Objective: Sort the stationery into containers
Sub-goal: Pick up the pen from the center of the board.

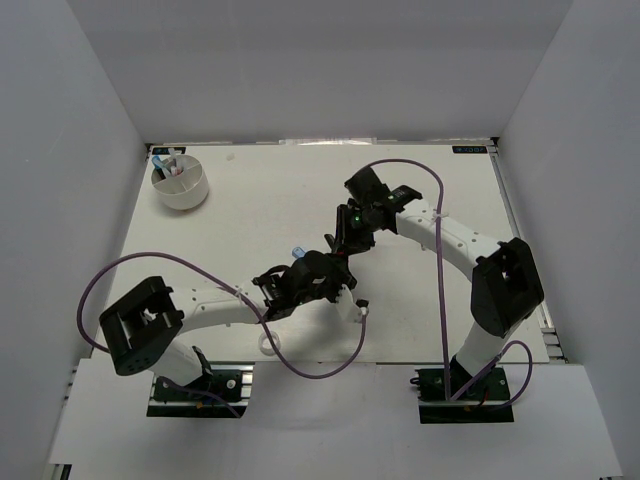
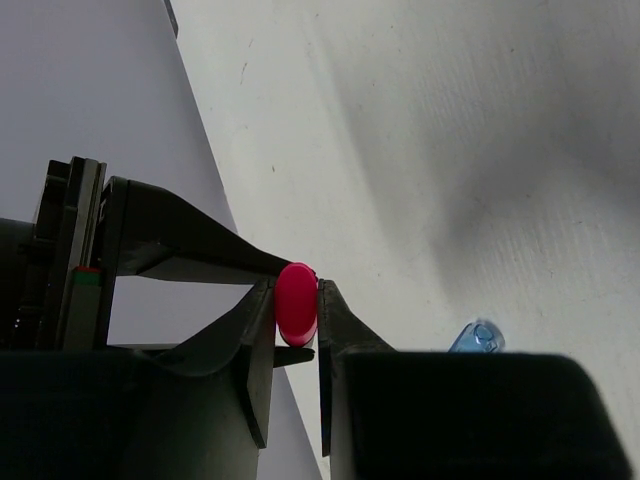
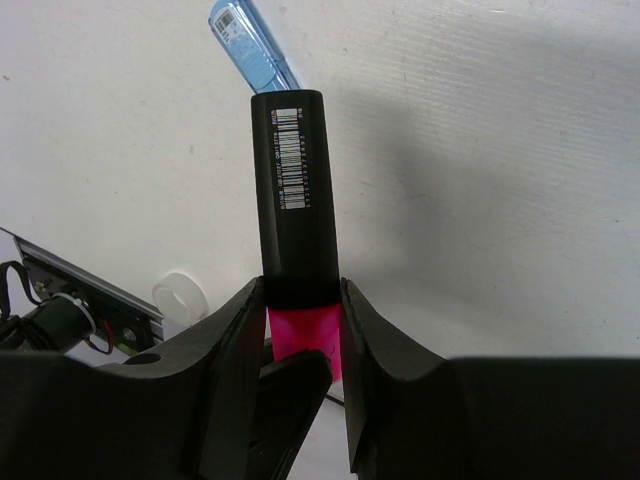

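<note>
A stubby black marker (image 3: 295, 200) with a pink end is held above the table's middle. My right gripper (image 3: 303, 320) is shut on it where black meets pink. My left gripper (image 2: 297, 310) is shut on the pink end (image 2: 296, 300), seen end-on, and both its jaws touch it. In the top view the two grippers meet at the marker, left gripper (image 1: 333, 272) and right gripper (image 1: 342, 243). A translucent blue tube (image 3: 245, 40) lies on the table beyond them. The white tub (image 1: 190, 195) stands at the far left with some stationery (image 1: 172, 165) in it.
A white tape ring (image 3: 180, 293) lies near the table's front edge, beside the left arm (image 1: 215, 308). Purple cables (image 1: 440, 250) loop over both arms. White walls close in the table on three sides.
</note>
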Robot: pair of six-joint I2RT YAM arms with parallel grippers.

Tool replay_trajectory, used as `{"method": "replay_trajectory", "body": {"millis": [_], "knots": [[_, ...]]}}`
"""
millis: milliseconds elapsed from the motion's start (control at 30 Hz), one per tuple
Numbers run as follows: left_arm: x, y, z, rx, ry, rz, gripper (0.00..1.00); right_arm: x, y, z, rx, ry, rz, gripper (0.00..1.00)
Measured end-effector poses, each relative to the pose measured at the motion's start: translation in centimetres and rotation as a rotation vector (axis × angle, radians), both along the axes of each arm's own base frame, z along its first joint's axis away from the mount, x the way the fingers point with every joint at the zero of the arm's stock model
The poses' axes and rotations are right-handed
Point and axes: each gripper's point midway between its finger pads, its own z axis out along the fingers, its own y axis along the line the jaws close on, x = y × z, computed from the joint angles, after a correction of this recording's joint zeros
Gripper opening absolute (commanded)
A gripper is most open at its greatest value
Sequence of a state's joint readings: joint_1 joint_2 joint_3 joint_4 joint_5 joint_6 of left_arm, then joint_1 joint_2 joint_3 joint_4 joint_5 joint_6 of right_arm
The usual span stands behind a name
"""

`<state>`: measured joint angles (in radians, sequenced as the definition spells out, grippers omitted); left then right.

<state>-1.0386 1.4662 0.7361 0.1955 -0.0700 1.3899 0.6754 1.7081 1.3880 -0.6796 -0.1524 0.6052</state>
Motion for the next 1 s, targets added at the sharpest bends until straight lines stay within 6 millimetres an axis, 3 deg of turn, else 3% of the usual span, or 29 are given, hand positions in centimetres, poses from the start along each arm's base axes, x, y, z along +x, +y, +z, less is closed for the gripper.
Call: {"method": "replay_trajectory", "body": {"millis": [33,100,133,233,333,400,500,667,733,867,933,1000], "knots": [[0.0,0.0,0.0,-0.001,0.000,0.001,0.07,0.0,0.0,0.0,0.001,-0.002,0.005,0.22],[0.0,0.1,0.1,-0.001,0.002,0.002,0.01,0.0,0.1,0.0,0.005,-0.003,0.013,0.30],[-0.1,0.1,0.1,-0.003,0.007,0.004,0.00,0.0,0.1,0.1,0.008,-0.004,0.018,0.40],[-0.7,0.6,0.4,-0.013,0.047,0.015,0.00,0.1,0.2,0.2,0.013,-0.018,0.038,0.55],[-1.7,1.3,1.6,-0.043,0.087,0.018,0.00,0.5,0.0,0.8,0.010,-0.059,0.065,0.58],[-3.0,1.6,2.8,-0.075,0.121,-0.001,0.00,2.1,-0.5,1.8,-0.013,-0.149,0.080,0.63],[-5.2,1.7,4.7,-0.136,0.190,-0.029,0.00,5.8,-2.7,3.9,-0.068,-0.344,0.074,0.67],[-6.8,0.9,8.1,-0.320,0.424,0.039,0.00,11.3,-9.5,9.1,-0.126,-0.630,0.015,0.68],[-6.5,0.8,9.7,-0.447,0.556,0.131,0.00,13.1,-12.0,10.9,-0.144,-0.684,-0.024,0.66],[-4.4,1.5,12.1,-0.681,0.772,0.346,0.00,17.1,-15.2,13.7,-0.145,-0.718,-0.079,0.66],[-1.8,2.2,13.3,-0.799,0.843,0.477,0.00,19.0,-16.5,14.5,-0.142,-0.722,-0.102,0.66],[2.0,3.5,14.8,-0.927,0.881,0.625,0.00,20.1,-17.8,14.6,-0.142,-0.713,-0.120,0.66]]}}
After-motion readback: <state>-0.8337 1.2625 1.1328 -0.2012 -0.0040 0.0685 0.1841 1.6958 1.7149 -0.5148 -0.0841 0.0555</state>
